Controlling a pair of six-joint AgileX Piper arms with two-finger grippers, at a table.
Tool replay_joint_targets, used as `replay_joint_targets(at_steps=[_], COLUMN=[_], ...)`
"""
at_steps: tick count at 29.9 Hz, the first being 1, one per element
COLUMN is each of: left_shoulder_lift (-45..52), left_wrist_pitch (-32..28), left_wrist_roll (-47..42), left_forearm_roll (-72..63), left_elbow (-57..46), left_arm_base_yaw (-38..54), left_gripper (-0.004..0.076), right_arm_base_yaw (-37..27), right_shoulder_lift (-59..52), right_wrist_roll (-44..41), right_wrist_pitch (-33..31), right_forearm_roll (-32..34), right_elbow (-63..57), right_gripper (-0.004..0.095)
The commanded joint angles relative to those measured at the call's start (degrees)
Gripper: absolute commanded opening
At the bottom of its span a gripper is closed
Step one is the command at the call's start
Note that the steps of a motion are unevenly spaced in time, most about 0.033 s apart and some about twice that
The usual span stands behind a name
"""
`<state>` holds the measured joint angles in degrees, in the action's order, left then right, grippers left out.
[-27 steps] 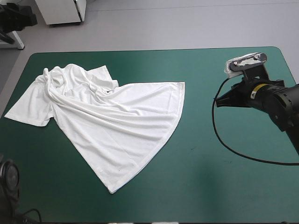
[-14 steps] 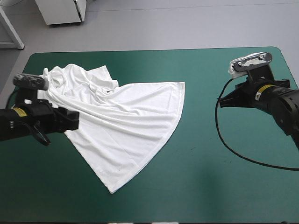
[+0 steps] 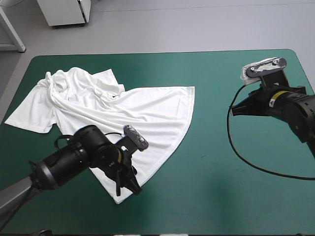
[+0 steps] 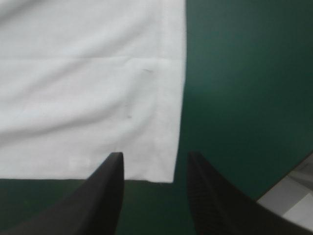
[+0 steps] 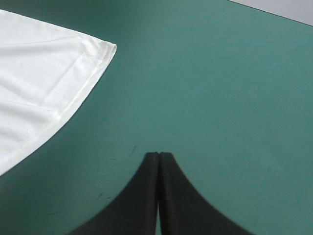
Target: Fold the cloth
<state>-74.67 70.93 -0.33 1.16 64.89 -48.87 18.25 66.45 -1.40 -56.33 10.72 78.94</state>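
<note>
White T-shirt spread rumpled on teal-green surface, left pincer released, T-shirt corner below its fingers, right pincer clenched over bare surface, T-shirt hem ahead.

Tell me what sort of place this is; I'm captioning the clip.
Probably a robotics lab workbench: a robot's left arm and right arm reach over a teal-green table, where a white T-shirt lies loosely spread.

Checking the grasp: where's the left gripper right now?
High view: the left gripper hovers over the T-shirt's near corner, front left of the table, jaws open.
</note>
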Motion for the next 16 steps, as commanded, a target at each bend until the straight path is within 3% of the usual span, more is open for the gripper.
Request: replay_joint_targets(at_steps=[1,5,16], left_shoulder_lift=[-0.88,-1.54,-1.54], left_wrist_pitch=[2.82,2.82,0.24], left_wrist_roll=[-1.17,-7.88,-10.69], left_forearm_roll=[0.77,1.57,2.75], left_elbow=[0.03,-3.7,-13.59], left_arm_base_yaw=[-4.01,-4.3,-4.3], left_gripper=[0.0414,0.0501,0.0453], right_arm_base_yaw=[-0.23,-0.23,-0.23], right_shoulder_lift=[-1.42,-1.42,-1.42], right_wrist_roll=[0.04,0.04,0.04], right_wrist_pitch=[2.94,2.29,1.6], right_forearm_roll=[0.42,0.42,0.42], right_elbow=[1.91,1.91,1.91], right_gripper=[-0.0015,-0.0015,-0.0015])
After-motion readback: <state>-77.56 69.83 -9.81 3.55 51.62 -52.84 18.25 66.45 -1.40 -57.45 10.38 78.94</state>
